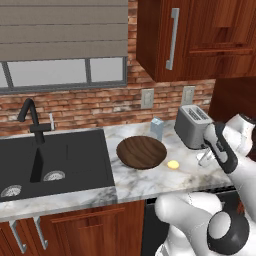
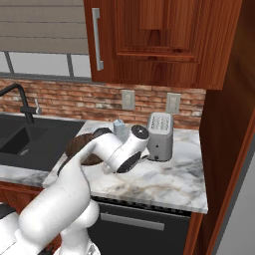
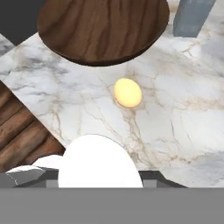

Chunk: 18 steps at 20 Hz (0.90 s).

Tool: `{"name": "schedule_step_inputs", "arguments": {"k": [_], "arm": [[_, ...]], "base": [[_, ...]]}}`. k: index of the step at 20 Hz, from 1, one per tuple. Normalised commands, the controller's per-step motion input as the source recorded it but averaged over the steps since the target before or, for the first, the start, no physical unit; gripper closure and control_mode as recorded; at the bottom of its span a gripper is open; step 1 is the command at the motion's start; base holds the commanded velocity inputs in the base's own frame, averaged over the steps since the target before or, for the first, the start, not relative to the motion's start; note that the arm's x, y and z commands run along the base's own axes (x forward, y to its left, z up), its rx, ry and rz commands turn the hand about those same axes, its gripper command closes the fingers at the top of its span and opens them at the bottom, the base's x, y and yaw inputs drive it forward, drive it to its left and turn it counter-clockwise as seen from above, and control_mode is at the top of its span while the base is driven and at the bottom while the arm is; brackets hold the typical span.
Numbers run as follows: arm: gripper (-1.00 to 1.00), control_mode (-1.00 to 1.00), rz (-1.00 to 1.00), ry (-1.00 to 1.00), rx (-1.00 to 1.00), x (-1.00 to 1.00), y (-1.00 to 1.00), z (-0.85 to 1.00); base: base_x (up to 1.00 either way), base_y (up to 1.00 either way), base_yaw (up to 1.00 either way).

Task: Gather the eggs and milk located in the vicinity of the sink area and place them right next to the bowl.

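Observation:
The pale yellow egg (image 1: 173,164) lies on the marble counter just right of the dark wooden bowl (image 1: 141,152); in the hand view the egg (image 3: 127,92) sits a little below the bowl's (image 3: 103,28) rim. The blue-grey milk carton (image 1: 157,128) stands upright behind the bowl, near the brick wall, and shows at the hand view's top right (image 3: 192,17). My gripper (image 1: 204,159) hovers low over the counter to the right of the egg, in front of the toaster, shut around a white egg. The black sink (image 1: 50,157) lies to the left.
A silver toaster (image 1: 192,125) stands close behind my hand, seen also in the right base view (image 2: 160,135). The black tap (image 1: 31,117) rises behind the sink. Wooden cabinets (image 1: 195,37) hang overhead. The counter's front edge (image 3: 39,127) runs near the egg.

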Motion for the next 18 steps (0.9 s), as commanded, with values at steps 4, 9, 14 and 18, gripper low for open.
{"name": "schedule_step_inputs", "arguments": {"k": [4, 9, 14, 18], "arm": [[1.0, -1.0, -0.17, 0.09, 0.0, -0.43, 0.56, 0.0], [1.0, -1.0, -0.23, 0.1, 0.0, -0.32, 0.64, 0.0], [1.0, -1.0, -0.23, 0.06, 0.0, -0.17, 0.72, 0.03], [1.0, -1.0, -0.21, 0.02, 0.0, -0.08, 0.79, 0.03]], "base": [[0.0, 0.0, 0.0], [0.0, 0.0, 0.0], [0.0, 0.0, 0.0], [0.0, 0.0, 0.0]]}}
